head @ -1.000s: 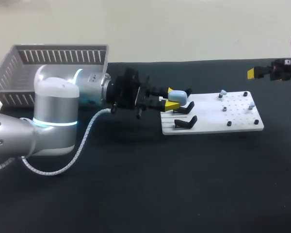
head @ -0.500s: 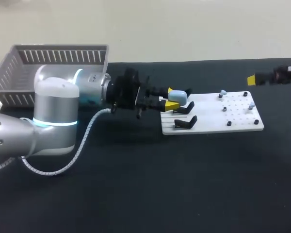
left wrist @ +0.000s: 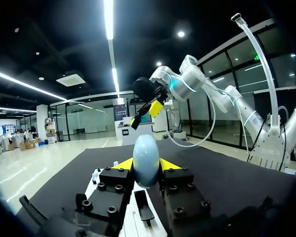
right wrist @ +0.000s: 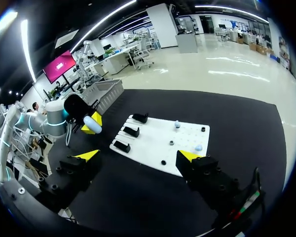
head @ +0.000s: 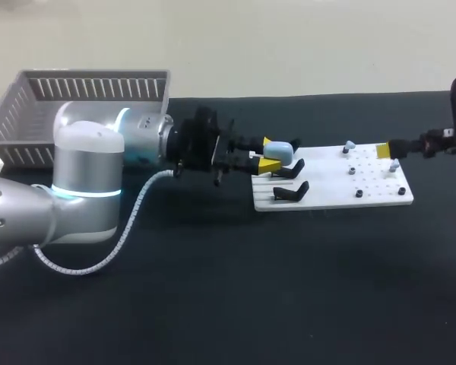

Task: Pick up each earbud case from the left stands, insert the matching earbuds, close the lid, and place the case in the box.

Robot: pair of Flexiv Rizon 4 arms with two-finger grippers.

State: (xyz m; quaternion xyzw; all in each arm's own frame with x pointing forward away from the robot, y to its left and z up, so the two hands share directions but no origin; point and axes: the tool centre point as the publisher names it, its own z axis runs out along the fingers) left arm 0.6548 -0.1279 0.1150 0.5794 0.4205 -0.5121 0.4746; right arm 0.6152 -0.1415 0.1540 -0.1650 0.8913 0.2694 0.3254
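Grip on the light blue earbud case (head: pixel 280 152) is what the head view shows first. My left gripper (head: pixel 263 160) comes in level from the left and has the case pinched between its yellow tips at the stand end of the white board (head: pixel 334 194). The black stands (head: pixel 295 188) nearer the camera are bare. The earbuds (head: pixel 349 144) sit on the pegged half at the other end, and my right gripper (head: pixel 384 150) hangs over that half, close to them. I judge it is there because fetching them is its share of the work. The grey slatted basket (head: pixel 83 95) stands well apart at the back left, behind my left arm, waiting for a finished case. In the left wrist view both tips press the case from two sides, low on its body, so its rounded upper part rises free above the fingers. I take that hold as meant to leave the lid reachable, though I cannot tell whether the lid is open. A bare stand lies just under and ahead of the fingers, and my right arm shows beyond the case. In the right wrist view my right gripper's fingers are spread wide with nothing between them, grasping nothing. The board lies ahead of them, with three stands in a row and two earbuds on the pegged half. The case, in my left gripper, shows beside the stand end and apart from the nearest stand, so I judge it already lifted off.
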